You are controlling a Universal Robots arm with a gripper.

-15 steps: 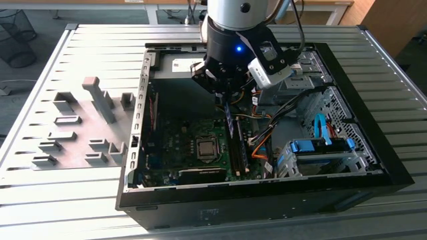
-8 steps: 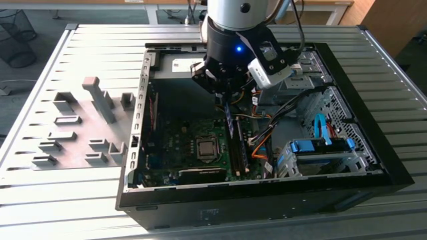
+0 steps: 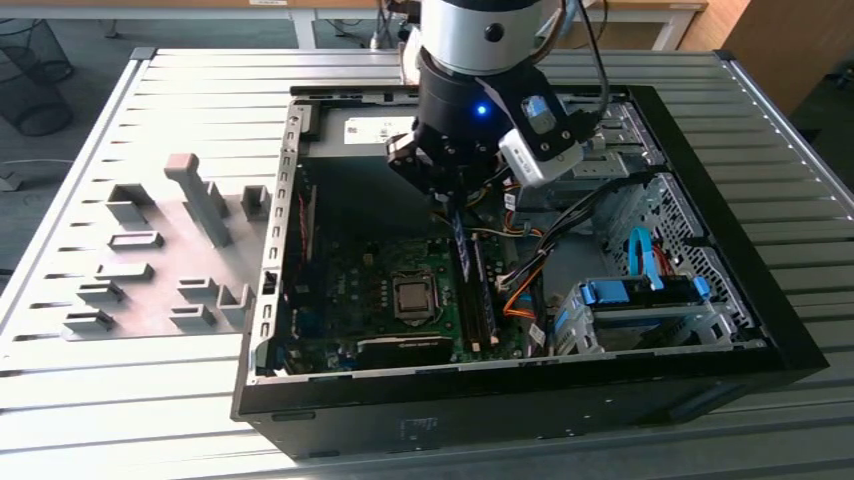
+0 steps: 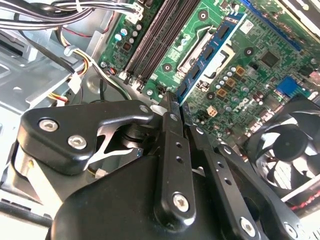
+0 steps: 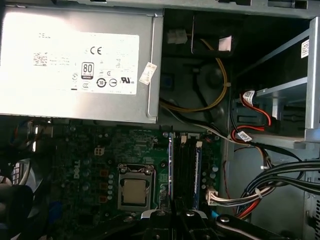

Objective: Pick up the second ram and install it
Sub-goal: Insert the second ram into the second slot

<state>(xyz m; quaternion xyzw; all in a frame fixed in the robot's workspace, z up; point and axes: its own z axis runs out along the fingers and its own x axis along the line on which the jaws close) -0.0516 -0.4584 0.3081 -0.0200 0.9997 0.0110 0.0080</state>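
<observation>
Hovering low inside the open computer case (image 3: 787, 330), the gripper (image 3: 450, 195) sits directly over the bank of memory slots (image 3: 478, 290) on the motherboard (image 3: 360, 290). In the second wrist view its fingers (image 4: 172, 125) are drawn nearly together, leaving just a thin gap, and they pinch the near end of the second ram (image 4: 212, 55), a narrow blue-green strip with dark chips that runs away from the fingertips over the board. So the gripper is clenched on the module, not released.

In the exterior view the module (image 3: 463, 262) hangs edge-down beneath the fingers, along the line of the slots. In the first wrist view a blue-edged strip (image 5: 197, 175) stands at the slot bank; whether its lower edge is already in a slot or just above one, I cannot tell.

Judging from this, the main risk is misalignment: if the strip is skewed against the slot, or its notch does not meet the key, a downward push could flex the board or leave 1 end unseated. The grip is at 1 end only, so the free end may tilt. The bundled cables (image 3: 534, 255) beside the slots, toward the exterior view's right, could also catch the gripper.

Beyond the slots lie the processor socket (image 5: 135, 190) and, farther still, the silver power supply (image 5: 80, 65). Outside the case, on the exterior view's left, grey fixture blocks (image 3: 160, 270) sit on the slatted table (image 3: 80, 400).
</observation>
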